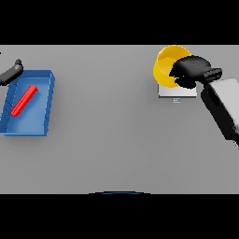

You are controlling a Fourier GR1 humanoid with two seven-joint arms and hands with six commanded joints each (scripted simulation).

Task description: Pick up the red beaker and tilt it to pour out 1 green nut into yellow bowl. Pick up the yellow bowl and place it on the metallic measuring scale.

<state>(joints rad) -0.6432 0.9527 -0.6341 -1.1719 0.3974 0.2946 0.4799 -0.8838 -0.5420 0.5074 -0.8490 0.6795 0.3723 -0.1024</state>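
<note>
1. Desk (116,140): a plain grey surface that carries all the items below.
2. Yellow bowl (166,63): at the far right of the desk, seen from above with its open mouth showing. Its near edge overlaps the far edge of the scale; whether it rests on the plate or is held just above it cannot be told.
3. Metallic measuring scale (177,92): a pale, flat, square plate just on the near side of the bowl, with a small bluish mark at its near edge.
4. Right hand (192,70): dark, reaching in from the right on a white and grey forearm. Its fingers are curled over the bowl's right rim, holding the bowl.
5. Blue tray (49,100): a shallow rectangular bin at the far left of the desk, well apart from the bowl and scale.
6. Red beaker (24,100): a slim red shape lying on its side, diagonally, inside the blue tray.
7. Left hand (13,72): dark, at the far left edge beside the tray's far corner, holding nothing; how its fingers are set cannot be told.
</note>
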